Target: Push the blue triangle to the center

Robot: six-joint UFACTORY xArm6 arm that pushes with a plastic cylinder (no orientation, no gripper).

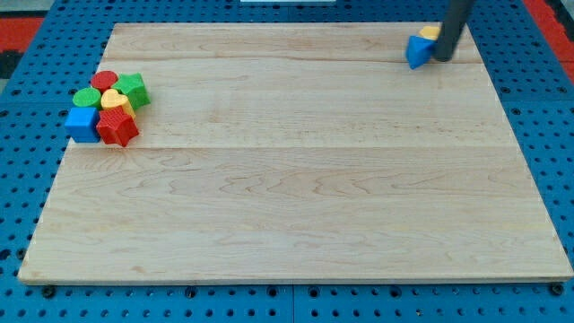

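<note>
A: Camera view first. Where is the blue triangle (417,51)?

B: Near the desk's (296,197) top-right corner, close to the top edge and well away from the middle of the desk.

A: And my tip (444,58)?

B: The dark rod (454,29) comes down from the view's top, and my tip sits at the triangle's right side, touching it or just beside it. I cannot tell which, since the rod covers the meeting point.

A: Anything else up there?

B: A yellow block (430,32) peeks out just above the triangle, at the rod's left edge. The rod hides most of it, so its shape is hard to make out.

A: What about jaws?

B: This arm ends in a plain rod; no jaws show, so there is no open or closed state to tell.

A: The rest of the desk?

B: A tight cluster lies near the left edge, toward the top-left corner. A red cylinder (104,80) is at its top, a green star (134,89) to the right, a green cylinder (87,97) to the left, and a yellow heart (114,100) in the middle. Below them sit a blue cube (82,124) and a red star (117,128), side by side and touching.
</note>
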